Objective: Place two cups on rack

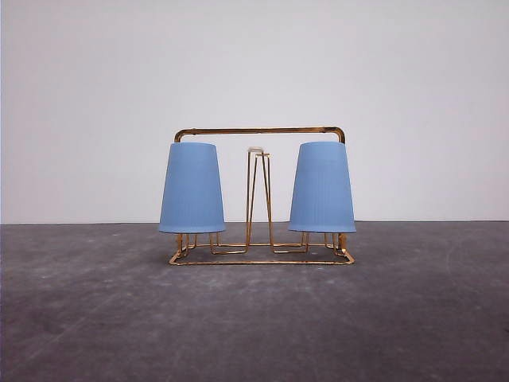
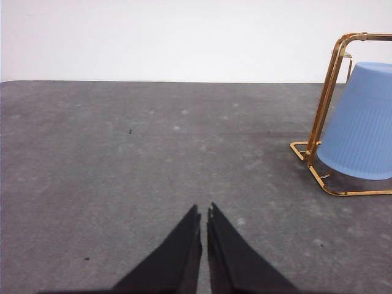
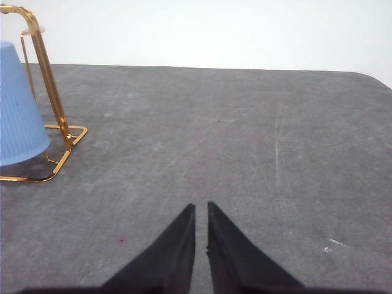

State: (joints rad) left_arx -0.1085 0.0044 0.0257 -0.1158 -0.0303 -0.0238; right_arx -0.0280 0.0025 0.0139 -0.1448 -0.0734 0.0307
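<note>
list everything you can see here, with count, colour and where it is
cups: 2, light blue, upside down on the outer prongs of the rack, one at its left end, one at its right end
rack: 1, gold wire, standing mid-table; middle prongs bare
table: 1, dark grey, mottled surface, under the rack
wall: 1, white, behind the table
left gripper: 1, black, shut, over bare table left of the rack
right gripper: 1, black, shut, over bare table right of the rack

Bare lab setup: grey tabletop [image 1: 95,318], blank white wall [image 1: 95,95].
</note>
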